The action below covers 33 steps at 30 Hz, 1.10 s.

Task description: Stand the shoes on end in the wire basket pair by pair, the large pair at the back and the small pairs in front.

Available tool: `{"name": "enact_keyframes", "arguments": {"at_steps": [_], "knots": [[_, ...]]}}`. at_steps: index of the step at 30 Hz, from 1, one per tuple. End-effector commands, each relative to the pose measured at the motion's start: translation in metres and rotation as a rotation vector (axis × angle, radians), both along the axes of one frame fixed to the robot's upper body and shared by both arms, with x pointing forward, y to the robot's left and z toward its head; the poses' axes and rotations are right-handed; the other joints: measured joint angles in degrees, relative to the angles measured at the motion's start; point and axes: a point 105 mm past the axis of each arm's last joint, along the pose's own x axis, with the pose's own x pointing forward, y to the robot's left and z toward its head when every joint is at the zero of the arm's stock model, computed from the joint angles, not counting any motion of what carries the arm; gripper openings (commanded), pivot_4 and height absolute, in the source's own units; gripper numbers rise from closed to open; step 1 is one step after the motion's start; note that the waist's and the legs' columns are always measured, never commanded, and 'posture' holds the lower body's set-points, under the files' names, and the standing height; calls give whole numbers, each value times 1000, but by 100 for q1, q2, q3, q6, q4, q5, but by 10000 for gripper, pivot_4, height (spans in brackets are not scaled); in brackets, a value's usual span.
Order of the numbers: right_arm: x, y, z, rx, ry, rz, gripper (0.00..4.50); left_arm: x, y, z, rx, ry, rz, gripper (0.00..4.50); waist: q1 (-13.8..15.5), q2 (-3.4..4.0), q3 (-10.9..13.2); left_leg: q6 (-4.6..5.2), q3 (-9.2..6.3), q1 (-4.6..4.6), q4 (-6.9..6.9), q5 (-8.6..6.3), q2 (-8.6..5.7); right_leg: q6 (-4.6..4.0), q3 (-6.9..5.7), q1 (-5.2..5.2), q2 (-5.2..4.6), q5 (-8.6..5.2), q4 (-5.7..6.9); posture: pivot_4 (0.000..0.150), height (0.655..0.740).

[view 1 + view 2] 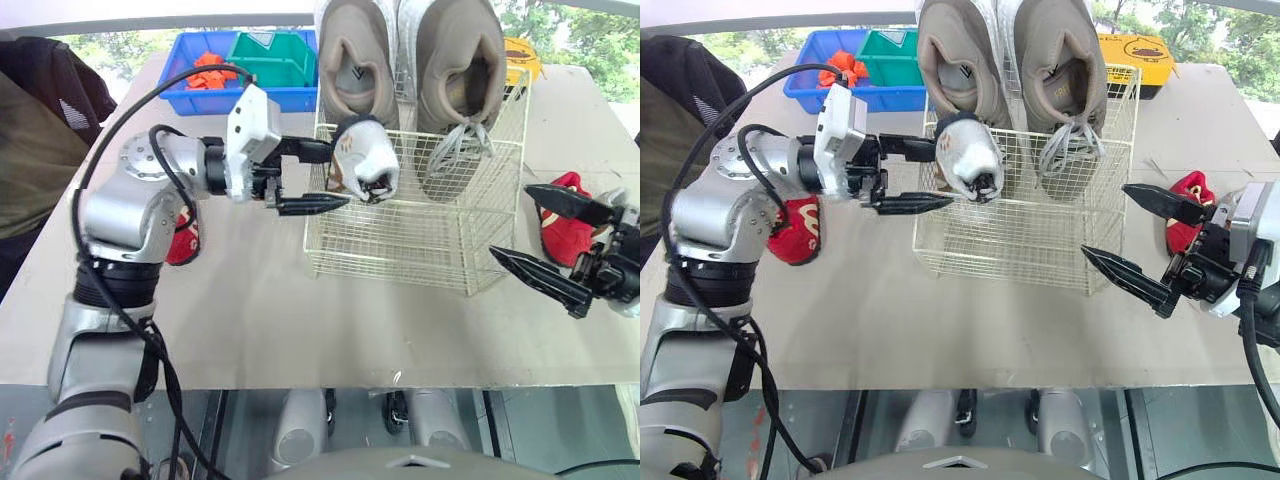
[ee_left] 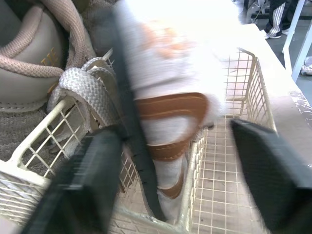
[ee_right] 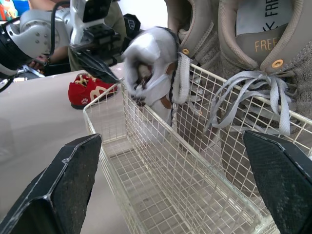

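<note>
A wire basket (image 1: 400,232) stands mid-table. A large grey-beige pair (image 1: 357,60) stands on end at its back. A small white shoe (image 1: 367,158) with brown straps stands at the left end of the basket's middle row, leaning on the rim. My left gripper (image 1: 340,176) is open, one finger on each side of the white shoe (image 2: 165,117); the near finger is clear of it. My right gripper (image 1: 510,221) hangs open and empty just right of the basket. One small red shoe (image 1: 183,238) lies under my left arm. Another red shoe (image 1: 565,228) lies behind my right gripper.
A blue bin (image 1: 195,95) with orange pieces and a green bin (image 1: 272,55) sit at the back left. A yellow object (image 1: 522,55) sits behind the basket. A person in dark clothing (image 1: 40,120) is at the table's left edge. Bare tabletop lies in front of the basket.
</note>
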Motion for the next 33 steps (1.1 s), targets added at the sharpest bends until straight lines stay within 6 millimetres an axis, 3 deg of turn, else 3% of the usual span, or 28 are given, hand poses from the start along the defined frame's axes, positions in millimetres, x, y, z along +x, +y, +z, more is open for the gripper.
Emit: {"name": "enact_keyframes", "arguments": {"at_steps": [1,7,14,18,21,25,27,30,33], "knots": [[7,-9,-2,-10,14,-53,45000,-15,16,10,-50,62,40,44671,11,2,-1,0,1,3,-1,0,7,0,2,0,1,-1,3,1500,7400],[20,-28,-7,-25,47,-148,45000,-49,9,14,-152,145,-9,44671,62,1,-1,-1,-10,-15,10,0,22,0,-5,1,0,-1,-2,1500,7400],[40,-70,-17,-37,122,-400,45000,-83,-28,3,-251,226,-68,44671,47,1,-1,-15,-6,-11,10,9,19,-8,4,3,0,5,-3,1500,7400],[48,-109,-19,-74,206,-550,45000,-87,-62,0,-275,177,-53,44671,67,4,-3,-11,-7,-1,12,7,-10,-19,11,16,1,12,2,1500,7400],[52,-135,-18,-92,285,-635,45000,-82,-74,1,-314,211,-41,44671,56,4,-4,4,-5,12,12,-1,-21,-19,23,27,0,11,2,1500,7400],[61,-183,-25,-274,319,-874,45000,-80,-82,-2,-285,230,-49,44671,44,6,-5,6,2,40,4,-3,-22,-16,32,44,4,8,2,1500,7400],[65,-200,-31,-329,419,-937,45000,-84,-83,-5,-261,256,-84,44671,13,8,-5,7,8,51,0,-3,-21,-11,39,50,5,5,1,1500,7400],[70,-220,-41,-372,544,-968,45000,-88,-85,-8,-219,260,-117,44671,-3,13,-8,8,20,63,-2,-4,-21,-9,60,51,8,3,2,1500,7400],[82,-227,-50,-350,610,-955,45000,-92,-85,-8,-203,251,-154,44671,-1,16,-7,10,21,65,1,-5,-19,-23,64,51,12,-12,1,1500,7400]]}}
